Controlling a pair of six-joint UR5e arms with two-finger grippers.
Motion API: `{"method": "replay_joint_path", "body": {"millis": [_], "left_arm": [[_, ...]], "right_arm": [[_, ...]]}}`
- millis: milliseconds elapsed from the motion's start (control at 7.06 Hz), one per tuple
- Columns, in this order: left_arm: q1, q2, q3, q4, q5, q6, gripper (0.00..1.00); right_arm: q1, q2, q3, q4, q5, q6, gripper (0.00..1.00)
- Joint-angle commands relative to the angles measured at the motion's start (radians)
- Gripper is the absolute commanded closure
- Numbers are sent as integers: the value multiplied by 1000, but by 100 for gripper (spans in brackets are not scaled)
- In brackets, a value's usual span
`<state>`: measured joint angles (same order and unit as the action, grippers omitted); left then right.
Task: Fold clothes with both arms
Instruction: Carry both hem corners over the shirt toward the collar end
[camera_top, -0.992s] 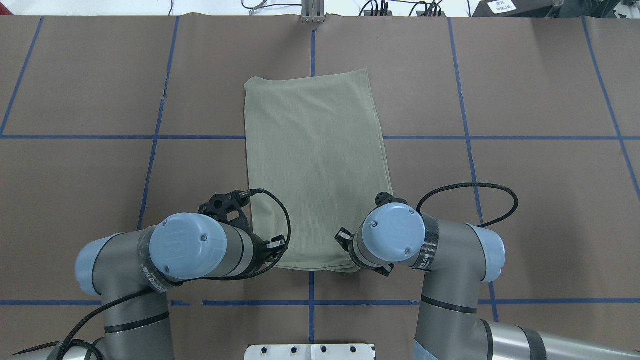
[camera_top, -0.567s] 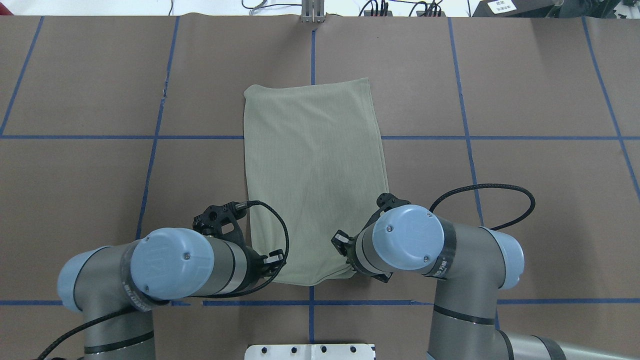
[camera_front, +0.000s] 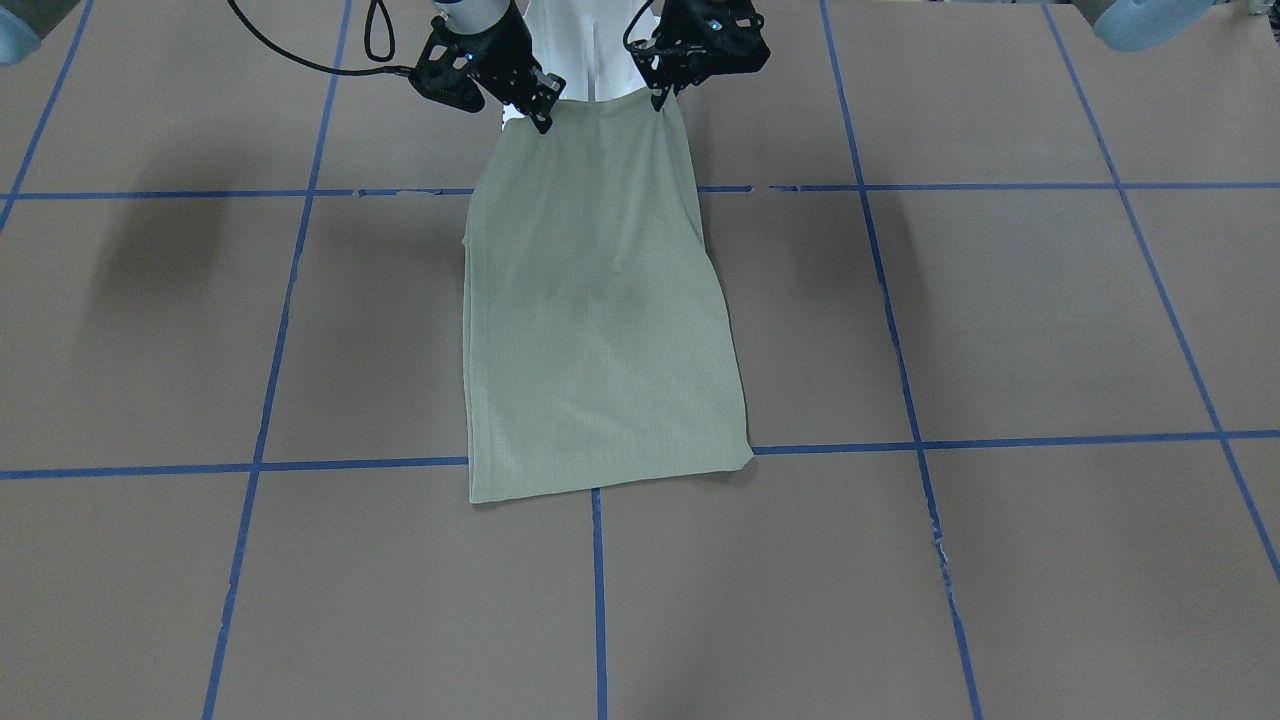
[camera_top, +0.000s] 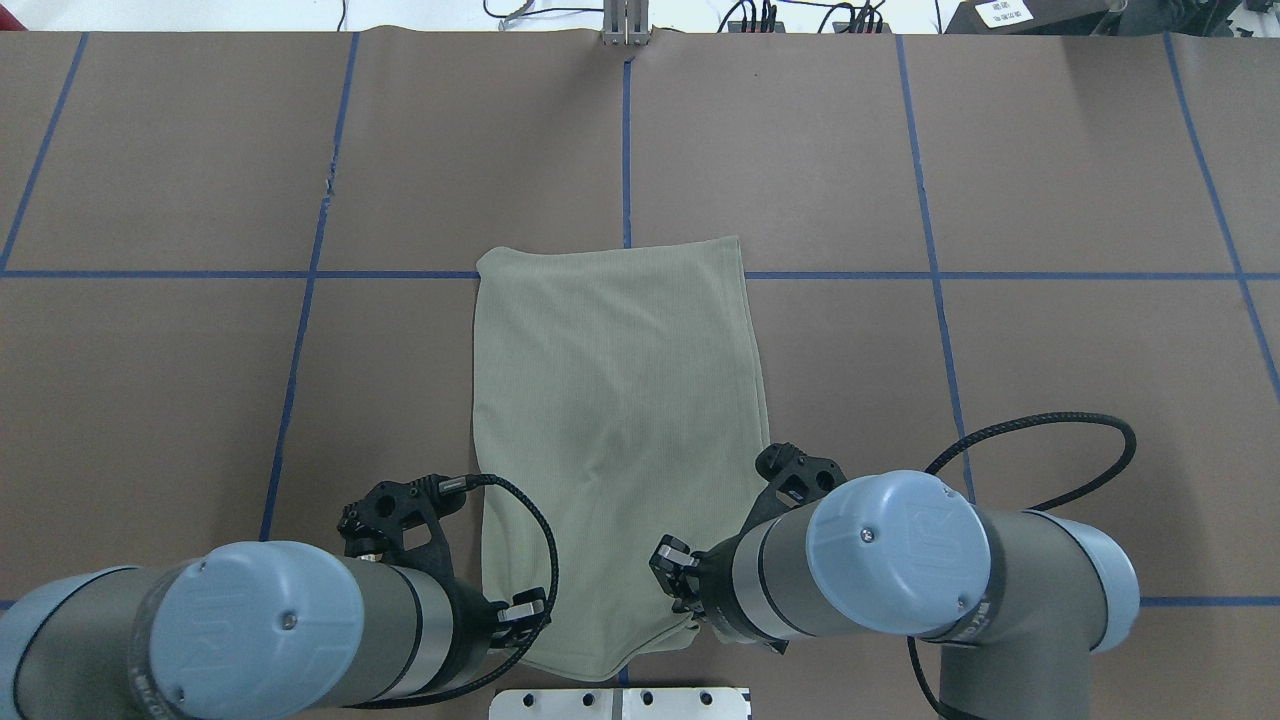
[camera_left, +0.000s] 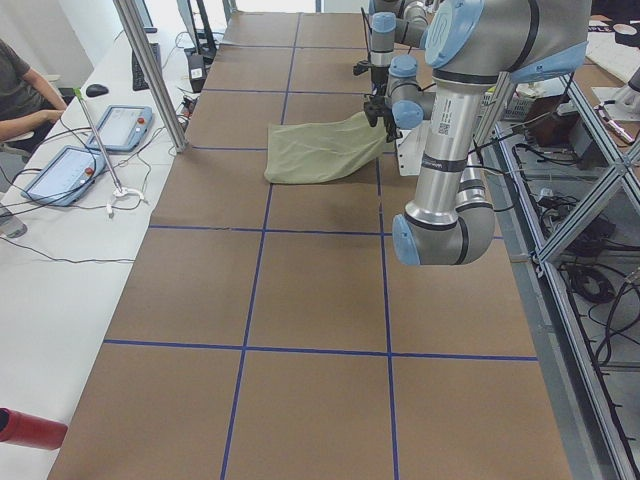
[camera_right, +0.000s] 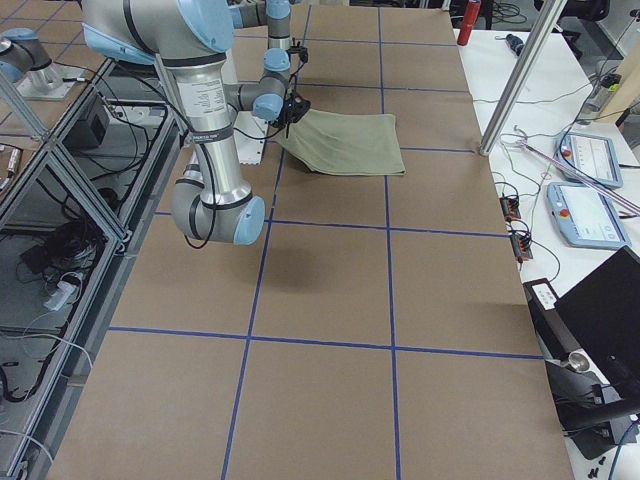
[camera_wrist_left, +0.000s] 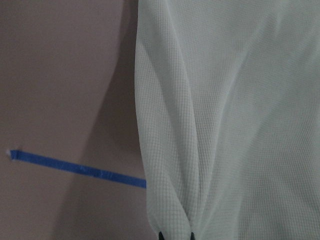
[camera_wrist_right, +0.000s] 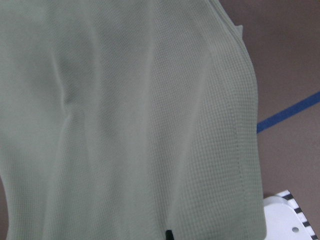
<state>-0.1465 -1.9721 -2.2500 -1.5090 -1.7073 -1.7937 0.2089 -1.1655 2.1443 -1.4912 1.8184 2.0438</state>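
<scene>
Sage-green knit shirt (camera_top: 615, 420), folded to a long panel, on the brown desk (camera_top: 1050, 180).
Its two corners nearest the robot are held raised, one pinched by the left gripper (camera_front: 661, 97) and one by the right gripper (camera_front: 541, 118). The far edge is laid flat at a blue tape line (camera_top: 850, 275). A small printed label (camera_left: 444, 128) on the left arm (camera_left: 440, 170) cannot be read. A white base plate (camera_top: 620, 703) is placed just behind the raised hem.
</scene>
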Motion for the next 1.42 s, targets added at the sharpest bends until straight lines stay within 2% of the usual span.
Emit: {"method": "replay_joint_path", "body": {"millis": [0,142,283,567,708,992,1275], "left_arm": [[10,-8,-34,49,-3,-6,100],[-8,-13,-27,49,-3,-4,100],[-75,-19,-20,47,-3,-4,100],[-196,-89,86,41,-5,10,100],[-238,-121,163,0,-5,11,100],[-306,-126,248,-84,-5,11,100],[-358,-137,335,-176,-3,13,100]], "right_arm": [[-5,-3,14,2,3,7,100],[35,0,2,5,-2,1,100],[71,6,-12,8,-4,-4,100],[156,71,-67,12,-27,-28,100],[205,110,-130,14,-27,-49,100],[294,185,-263,20,-24,-89,100],[349,240,-409,87,-13,-83,100]]}}
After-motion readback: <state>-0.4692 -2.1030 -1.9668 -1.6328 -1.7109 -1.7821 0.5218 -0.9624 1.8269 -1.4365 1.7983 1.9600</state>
